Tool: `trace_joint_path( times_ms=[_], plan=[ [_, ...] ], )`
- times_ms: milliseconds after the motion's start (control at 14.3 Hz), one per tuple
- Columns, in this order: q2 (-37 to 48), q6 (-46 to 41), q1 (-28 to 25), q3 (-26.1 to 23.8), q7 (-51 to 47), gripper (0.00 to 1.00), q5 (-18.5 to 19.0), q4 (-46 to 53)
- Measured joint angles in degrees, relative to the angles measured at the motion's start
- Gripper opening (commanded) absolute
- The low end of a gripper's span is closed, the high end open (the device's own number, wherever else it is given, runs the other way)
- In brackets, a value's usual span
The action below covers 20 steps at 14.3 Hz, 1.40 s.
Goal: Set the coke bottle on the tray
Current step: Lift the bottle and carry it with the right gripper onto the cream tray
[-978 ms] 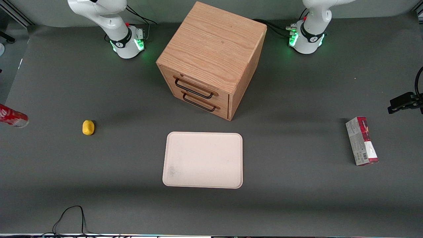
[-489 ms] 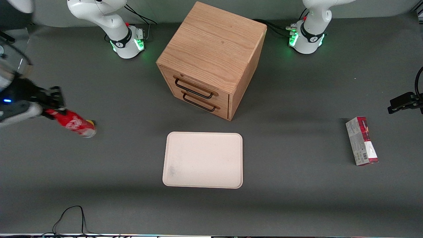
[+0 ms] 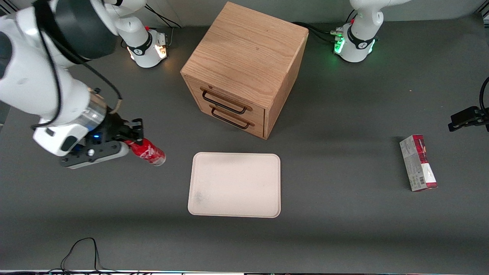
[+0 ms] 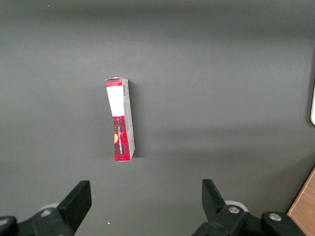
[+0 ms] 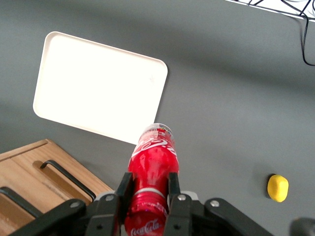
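Observation:
My right gripper (image 3: pixel 131 142) is shut on the coke bottle (image 3: pixel 148 152), a slim red bottle with white script. It holds the bottle tilted in the air, silvery base pointing toward the tray (image 3: pixel 234 185). The bottle's base is a short way off the tray's edge, on the working arm's side. In the right wrist view the bottle (image 5: pixel 151 164) sits between the two black fingers (image 5: pixel 123 187) of the gripper (image 5: pixel 146 189), with the cream-white tray (image 5: pixel 98 86) beyond it. The tray holds nothing.
A wooden drawer cabinet (image 3: pixel 244 65) with two black handles stands farther from the front camera than the tray. A red-and-grey carton (image 3: pixel 418 162) lies toward the parked arm's end. A small yellow object (image 5: pixel 277 188) lies on the grey mat. A black cable (image 3: pixel 82 252) loops at the table's front edge.
My right arm has swung in from the working arm's end of the table toward the tray, carrying the bottle. It now hides the yellow object in the front view.

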<state>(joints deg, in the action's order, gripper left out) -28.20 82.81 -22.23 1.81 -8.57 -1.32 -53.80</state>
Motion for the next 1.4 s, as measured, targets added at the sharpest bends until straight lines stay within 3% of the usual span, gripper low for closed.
trace_joint_path(
  times_ms=[280, 1398],
  plan=[
    [-1.5, 1.4, -4.0, -0.2, -3.1, 0.00, 1.3, 0.3],
    [-22.4, 18.7, -3.4, -0.2, -3.1, 0.00, 1.3, 0.6]
  ],
)
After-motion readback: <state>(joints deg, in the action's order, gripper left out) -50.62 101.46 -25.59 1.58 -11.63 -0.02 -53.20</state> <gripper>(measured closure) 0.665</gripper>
